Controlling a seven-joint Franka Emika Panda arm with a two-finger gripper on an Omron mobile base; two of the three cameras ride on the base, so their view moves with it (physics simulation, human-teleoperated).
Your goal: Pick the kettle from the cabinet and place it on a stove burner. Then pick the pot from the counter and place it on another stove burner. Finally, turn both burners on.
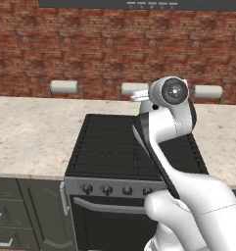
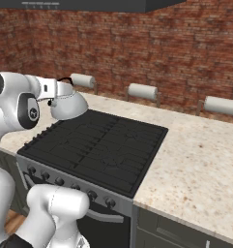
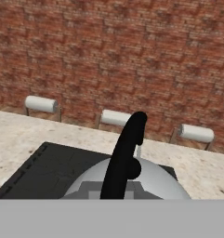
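Observation:
My gripper (image 2: 56, 90) is shut on the thin black arched handle (image 3: 125, 155) of the silvery dome-shaped kettle (image 2: 68, 105). The kettle hangs in the air above the back left part of the black cooktop (image 2: 101, 145), clear of the grates. In the hand view the kettle's dome (image 3: 88, 181) and its black lid knob sit just below the handle, with the cooktop (image 3: 48, 165) beneath. In the left base view my own arm covers most of the kettle, above the stove burners (image 1: 107, 142). The pot is out of view.
Beige speckled counter (image 1: 31, 132) (image 2: 195, 160) flanks the range on both sides. A row of knobs (image 1: 107, 189) lines the steel front. Three light cylinders on holders (image 2: 142, 91) stand along the brick wall. A dark hood (image 1: 139, 4) hangs overhead.

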